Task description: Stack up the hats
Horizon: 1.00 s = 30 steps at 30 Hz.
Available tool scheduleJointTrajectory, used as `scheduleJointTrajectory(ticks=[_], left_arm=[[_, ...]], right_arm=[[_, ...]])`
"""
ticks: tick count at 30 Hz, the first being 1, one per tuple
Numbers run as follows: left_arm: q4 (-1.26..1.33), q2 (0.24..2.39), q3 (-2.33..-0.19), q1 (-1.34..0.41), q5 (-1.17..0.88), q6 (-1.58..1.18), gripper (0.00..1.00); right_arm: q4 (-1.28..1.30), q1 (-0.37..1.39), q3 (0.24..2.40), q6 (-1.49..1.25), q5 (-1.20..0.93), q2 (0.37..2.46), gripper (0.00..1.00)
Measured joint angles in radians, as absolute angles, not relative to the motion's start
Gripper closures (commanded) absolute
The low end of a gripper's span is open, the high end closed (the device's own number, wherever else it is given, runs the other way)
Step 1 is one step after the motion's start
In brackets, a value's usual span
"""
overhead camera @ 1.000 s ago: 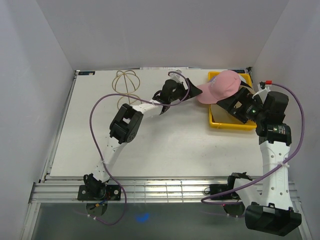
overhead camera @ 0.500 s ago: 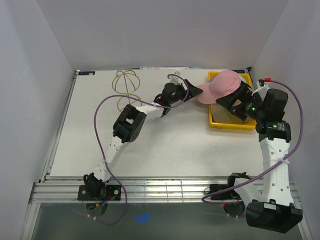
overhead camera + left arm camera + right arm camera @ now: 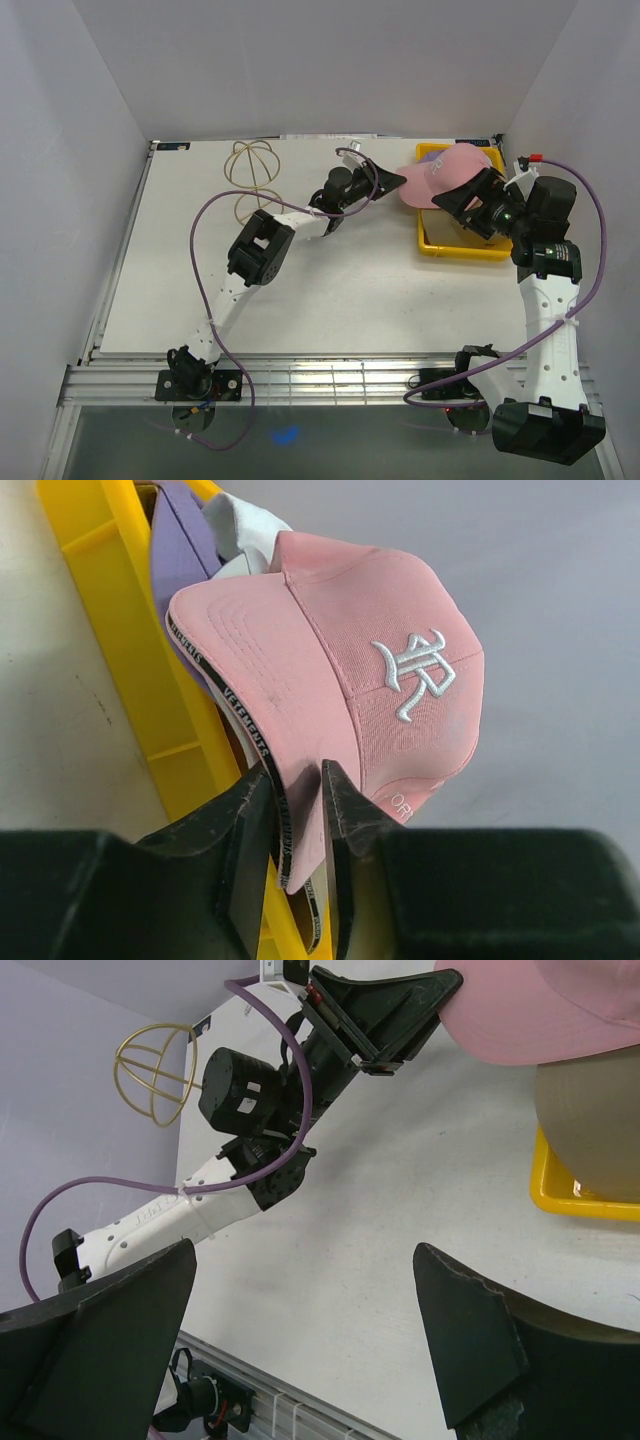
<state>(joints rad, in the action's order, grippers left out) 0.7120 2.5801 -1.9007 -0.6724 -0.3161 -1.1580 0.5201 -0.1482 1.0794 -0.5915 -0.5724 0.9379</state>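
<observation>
A pink hat (image 3: 452, 168) with a white embroidered logo lies on top of a pile of hats in the yellow tray (image 3: 465, 248), its brim sticking out left over the tray's edge. My left gripper (image 3: 392, 182) is shut on that brim; in the left wrist view the pink hat (image 3: 350, 680) has its brim pinched in the left gripper (image 3: 295, 775). Under it peek a purple hat (image 3: 180, 550) and a white hat (image 3: 245, 530). A tan hat (image 3: 590, 1120) shows below the pink hat (image 3: 540, 1010). My right gripper (image 3: 470, 195) hangs open over the tray, right gripper (image 3: 303, 1250) empty.
A gold wire hat stand (image 3: 250, 165) lies at the table's back left. The yellow tray (image 3: 110, 630) sits at the back right near the wall. The left arm stretches diagonally across the table's middle. White walls close in three sides.
My left gripper has reached right to the pink hat's brim and closed on it. The pink hat has shifted slightly right. The right gripper stays open.
</observation>
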Motion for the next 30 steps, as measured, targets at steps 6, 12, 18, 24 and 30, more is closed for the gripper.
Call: scheduleJointTrajectory(ticks=[6, 12, 18, 24, 30], left_arm=[[0.743, 2.581, -1.919, -0.678, -0.326, -1.190, 0.90], [0.780, 2.581, -1.935, -0.686, -0.330, -1.219, 1.00], [0.794, 2.582, -1.946, -0.692, -0.324, -1.243, 1.00], [0.822, 2.579, -1.946, -0.698, -0.295, -1.259, 1.00], [0.839, 2.553, -1.940, -0.702, -0.244, -1.261, 1.00]], right_arm=[[0.520, -0.148, 1.079, -0.592, -0.572, 0.938, 0.05], [0.521, -0.148, 1.081, -0.592, -0.572, 0.938, 0.06], [0.522, -0.148, 1.116, -0.595, -0.572, 0.938, 0.05], [0.524, -0.148, 1.170, -0.599, -0.574, 0.938, 0.05], [0.528, -0.148, 1.196, -0.621, -0.579, 0.938, 0.05]])
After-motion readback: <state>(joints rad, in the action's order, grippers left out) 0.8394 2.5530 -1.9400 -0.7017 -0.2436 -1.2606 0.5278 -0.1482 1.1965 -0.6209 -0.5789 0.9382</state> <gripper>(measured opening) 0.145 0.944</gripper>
